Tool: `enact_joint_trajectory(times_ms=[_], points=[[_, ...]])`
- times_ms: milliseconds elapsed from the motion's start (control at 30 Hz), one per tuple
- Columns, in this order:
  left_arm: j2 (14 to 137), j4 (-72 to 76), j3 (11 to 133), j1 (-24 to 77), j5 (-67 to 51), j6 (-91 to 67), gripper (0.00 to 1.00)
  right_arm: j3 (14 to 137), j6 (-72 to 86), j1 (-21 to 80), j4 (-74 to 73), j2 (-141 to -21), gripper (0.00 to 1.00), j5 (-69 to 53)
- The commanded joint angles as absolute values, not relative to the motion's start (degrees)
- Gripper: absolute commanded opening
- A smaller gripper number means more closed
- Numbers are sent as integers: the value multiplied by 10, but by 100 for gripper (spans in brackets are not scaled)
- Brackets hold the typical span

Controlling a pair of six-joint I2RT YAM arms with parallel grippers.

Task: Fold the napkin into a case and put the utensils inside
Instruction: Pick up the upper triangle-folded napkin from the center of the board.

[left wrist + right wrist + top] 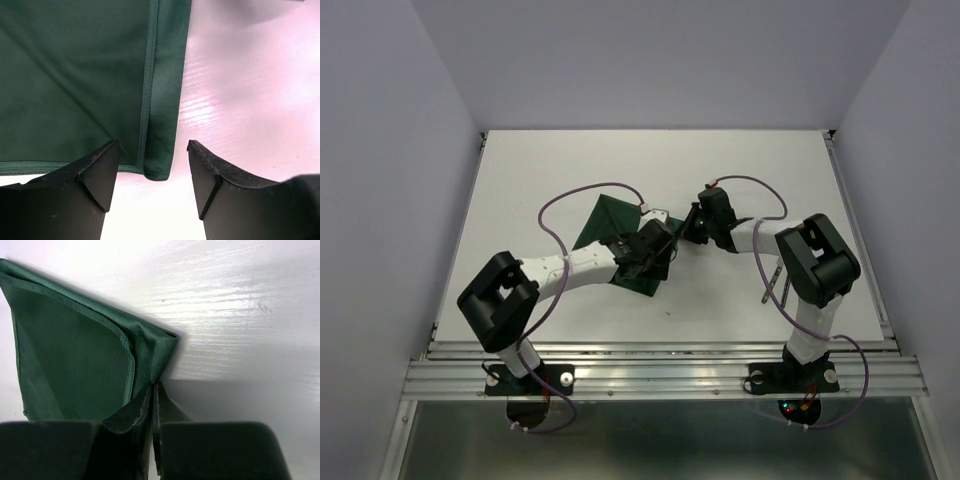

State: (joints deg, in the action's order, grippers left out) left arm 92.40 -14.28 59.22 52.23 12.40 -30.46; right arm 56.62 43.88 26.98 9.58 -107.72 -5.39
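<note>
The napkin [605, 225] lies folded just left of the middle of the table [520, 170]. In the top view it is a dark green pointed shape, with its tip toward 12 o'clock and its lower end toward 5 o'clock. The left gripper [152, 145] hangs over that lower end with its jaws spread wide. One finger is above cloth and the other above bare tabletop, and the napkin's hemmed, doubled edge and corner run between them. Whether they touch the cloth cannot be told.

The right gripper [153, 390] sits at the napkin's 3 o'clock side, near the left one. Its jaws are pressed together, pinching a raised fold at the cloth's edge.

The utensils [767, 290] lie toward 4 o'clock, well apart from the napkin and partly hidden by the right arm [820, 260]. Bare white tabletop stretches from the napkin toward 12 and 9 o'clock.
</note>
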Motion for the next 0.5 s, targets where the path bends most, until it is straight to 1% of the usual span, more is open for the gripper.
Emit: enact_joint_trajectory(times_ms=[0,267,300,400,467], points=[[950,-150,609,542,171,-293,67,559,447,269,109,-1069,5,-40],[977,-170,620,570,185,-287,68,551,451,264,114,-1066,6,-40],[979,-170,620,570,185,-287,67,550,451,264,114,-1065,6,-41],[981,-170,618,573,180,-289,59,546,451,264,114,-1062,6,-41],[979,-168,617,576,180,-289,58,547,452,258,114,-1061,6,-41]])
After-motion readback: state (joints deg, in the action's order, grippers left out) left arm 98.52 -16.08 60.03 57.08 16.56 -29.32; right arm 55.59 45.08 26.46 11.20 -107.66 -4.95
